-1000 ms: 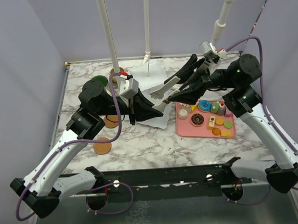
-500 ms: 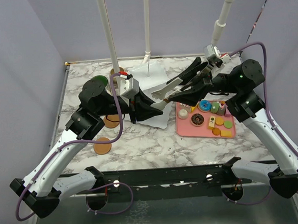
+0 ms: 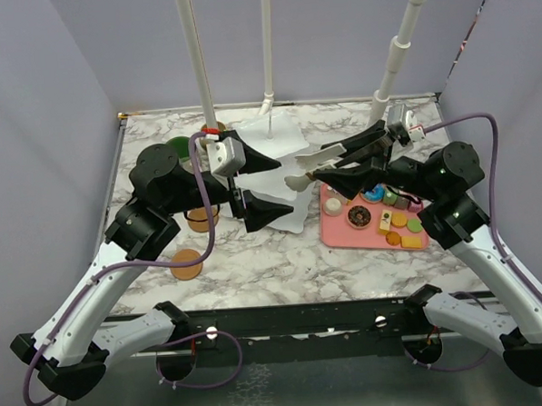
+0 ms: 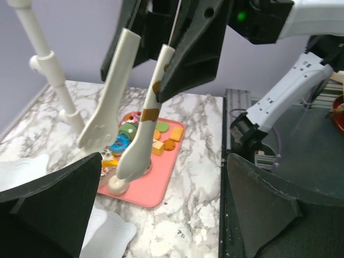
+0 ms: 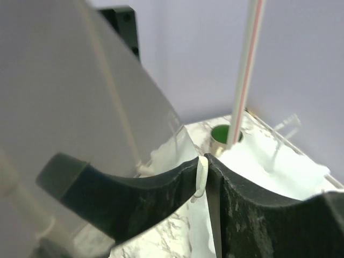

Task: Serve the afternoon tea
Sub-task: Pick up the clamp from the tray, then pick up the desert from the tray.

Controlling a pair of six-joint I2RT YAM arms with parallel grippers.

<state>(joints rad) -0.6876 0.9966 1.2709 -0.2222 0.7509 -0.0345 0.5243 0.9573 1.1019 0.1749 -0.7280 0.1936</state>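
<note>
Item: afternoon tea service, part laid out on a marble table (image 3: 256, 269).
Right gripper (image 3: 307, 170): closed narrow on a pair of white tongs (image 4: 145, 126). The right wrist view shows a sliver of white pinched between the fingertips.
Tool: the white tongs have paw-shaped tips and brown patches on one arm. The tips are slightly apart and carry nothing. They are held above the table centre, just beside the left end of the pink tray (image 3: 338, 239).
Left gripper (image 3: 259, 187): spread wide and holding nothing. It hangs over the stand plates, facing the white tongs.
Stand plates (image 3: 281, 143): white and wavy-edged, at the table centre, partly hidden under both grippers. The parts that show are bare.
Toy pastries (image 3: 358, 217): gathered on the pink tray, to the right of the stand plates.
Green-lined mug (image 5: 221, 134): at the far left of the table, behind the left arm.
Coasters (image 3: 187, 263): round and brown. One lies at the left front; another is partly under the left arm.
Beige mug: not clearly made out.
Step in hand (judged): carrying toy pastries from the pink tray to the stand plates with the white tongs. Tool in hand, nothing picked up yet.
Next move (judged): swing the tips rightward over one pastry, lower them so they straddle it, then squeeze gently. The pieces are small and close together, so a neighbour could be nudged.
</note>
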